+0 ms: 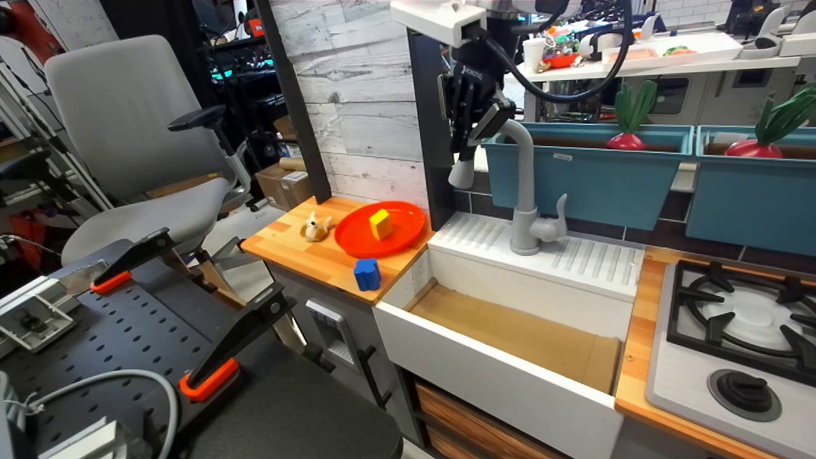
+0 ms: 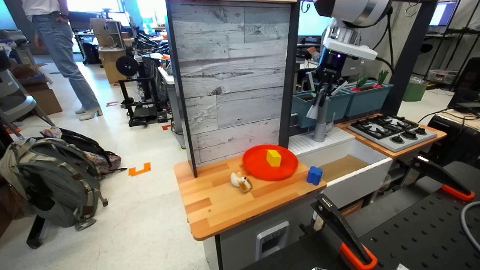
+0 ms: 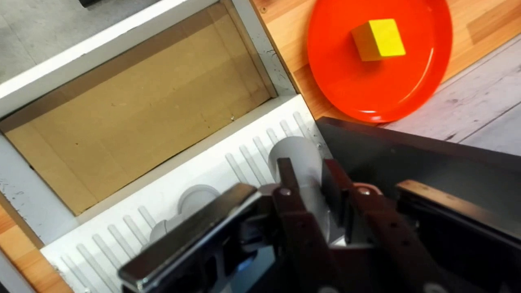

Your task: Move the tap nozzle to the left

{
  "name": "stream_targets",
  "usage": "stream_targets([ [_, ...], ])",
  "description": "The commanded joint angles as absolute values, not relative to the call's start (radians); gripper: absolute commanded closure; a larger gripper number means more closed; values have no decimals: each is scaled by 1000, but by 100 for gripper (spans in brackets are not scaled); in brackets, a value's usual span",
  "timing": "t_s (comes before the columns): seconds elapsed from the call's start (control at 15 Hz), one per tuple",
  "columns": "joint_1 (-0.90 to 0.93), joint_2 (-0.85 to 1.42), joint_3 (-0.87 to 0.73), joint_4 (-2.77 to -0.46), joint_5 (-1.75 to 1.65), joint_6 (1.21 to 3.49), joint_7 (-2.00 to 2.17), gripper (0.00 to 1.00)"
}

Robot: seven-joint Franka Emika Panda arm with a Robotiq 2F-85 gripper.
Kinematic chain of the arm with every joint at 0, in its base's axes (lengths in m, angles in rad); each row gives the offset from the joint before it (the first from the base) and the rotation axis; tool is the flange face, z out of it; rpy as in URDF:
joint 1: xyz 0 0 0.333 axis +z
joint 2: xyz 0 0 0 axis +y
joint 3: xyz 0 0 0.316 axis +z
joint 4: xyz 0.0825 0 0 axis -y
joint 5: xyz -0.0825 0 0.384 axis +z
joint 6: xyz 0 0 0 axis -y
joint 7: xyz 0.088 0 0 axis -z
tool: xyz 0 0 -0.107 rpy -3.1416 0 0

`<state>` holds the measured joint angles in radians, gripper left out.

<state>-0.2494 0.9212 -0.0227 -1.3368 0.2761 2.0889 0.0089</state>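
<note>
The gripper (image 3: 308, 162) points down over the free end of the tap nozzle (image 1: 525, 159), its fingers (image 3: 288, 176) drawn nearly together with only the grey tube (image 3: 311, 185) between them; it appears to have hold of that tube, though contact on the side toward the black post (image 3: 382, 156) is hard to make out. The outlet head (image 1: 462, 173) flares just below the fingertips, and this wider end probably helps stop the tube slipping out. The base (image 1: 525, 236) stands lower than the gripper and apart from it, on the ribbed ledge (image 3: 217, 162), with the tap handle (image 1: 562, 218) beyond; a hold so far from the pivot should give good leverage, and an arc around the base suits it better than a straight pull, which could strain the joint. The outlet head hangs over the end of the ledge, not over the sink (image 1: 497, 386), reaching toward the side where the red plate (image 3: 338, 87) lies, below the gripper and well apart from it, with a yellow block (image 3: 384, 40) on it. The black post is just beside the fingers, so more travel that way risks a knock. Which way counts as left cannot be told for certain; if it is the plate's side, the swing looks nearly done.
</note>
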Motion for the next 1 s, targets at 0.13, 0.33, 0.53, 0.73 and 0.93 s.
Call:
stream_targets([
  [0.13, -272, 993, 26, -1276, 330, 2211, -41, 94],
  [0.33, -282, 990, 29, -1280, 338, 2206, -50, 94],
  [0.53, -283, 971, 14, -1308, 316, 2170, -54, 44],
  [0.73, -287, 943, 4, -1360, 300, 2164, -82, 23],
  [0.93, -298, 913, 4, -1408, 301, 2177, -123, 2],
])
